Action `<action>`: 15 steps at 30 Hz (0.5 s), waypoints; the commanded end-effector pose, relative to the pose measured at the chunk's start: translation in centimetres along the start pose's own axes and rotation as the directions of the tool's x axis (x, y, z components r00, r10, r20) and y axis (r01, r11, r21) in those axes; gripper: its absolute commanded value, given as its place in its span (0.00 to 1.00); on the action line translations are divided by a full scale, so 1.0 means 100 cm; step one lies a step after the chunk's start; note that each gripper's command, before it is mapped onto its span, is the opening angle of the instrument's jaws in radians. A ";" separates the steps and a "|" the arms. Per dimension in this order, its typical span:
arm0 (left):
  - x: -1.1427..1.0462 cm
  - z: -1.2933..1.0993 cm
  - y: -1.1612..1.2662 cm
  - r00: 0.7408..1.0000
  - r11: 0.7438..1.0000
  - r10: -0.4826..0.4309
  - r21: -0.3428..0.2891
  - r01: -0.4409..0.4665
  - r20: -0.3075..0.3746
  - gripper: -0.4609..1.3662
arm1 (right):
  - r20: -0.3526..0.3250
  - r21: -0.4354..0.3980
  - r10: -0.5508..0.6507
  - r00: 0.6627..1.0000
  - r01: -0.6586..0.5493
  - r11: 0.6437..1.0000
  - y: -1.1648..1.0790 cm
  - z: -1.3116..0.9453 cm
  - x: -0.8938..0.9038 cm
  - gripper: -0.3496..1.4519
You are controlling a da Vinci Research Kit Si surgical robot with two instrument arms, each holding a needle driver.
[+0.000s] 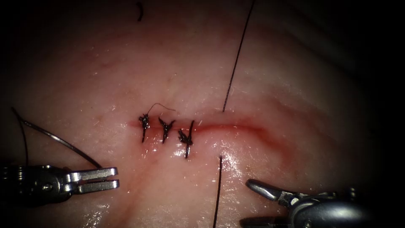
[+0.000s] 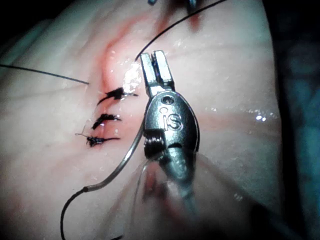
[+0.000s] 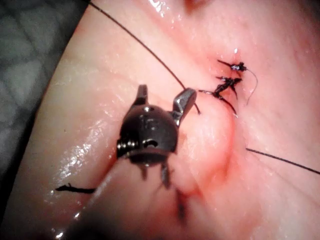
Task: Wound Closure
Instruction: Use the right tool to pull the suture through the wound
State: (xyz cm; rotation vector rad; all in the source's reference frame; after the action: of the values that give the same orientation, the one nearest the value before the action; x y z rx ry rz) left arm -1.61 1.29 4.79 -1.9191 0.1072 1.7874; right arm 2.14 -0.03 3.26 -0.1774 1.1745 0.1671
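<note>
The tissue (image 1: 126,76) lies wet under the lamp, its cut (image 1: 236,126) running left to right, with three knots (image 1: 165,128) tied over its left stretch and the right stretch not yet closed. A fourth stitch is in hand, I judge: thread (image 1: 236,59) enters the far edge just right of the last knot and comes out on the near side (image 1: 218,190).

The right tool (image 1: 257,202) hovers low on the near side, right of that thread, jaws wide apart and empty. The left tool (image 1: 101,179) sits well left of the cut, jaws nearly closed. The needle (image 1: 63,141) arcs away from it; it seems held near its point, though the contact is hard to make out. The needle is out of the tissue.

Tying this stitch would call for slack drawn through and both thread ends in reach.
</note>
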 end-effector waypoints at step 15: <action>0.0001 -0.0003 0.0000 1.000 1.000 -0.001 -0.002 0.001 0.001 0.06 | 0.024 -0.025 -0.016 1.000 0.016 1.000 0.0015 0.0039 -0.0050 0.93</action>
State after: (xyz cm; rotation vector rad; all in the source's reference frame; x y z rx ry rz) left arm -1.57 1.28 4.79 -1.9180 0.1064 1.7876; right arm 2.28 0.19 3.86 -0.2112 1.1468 0.1722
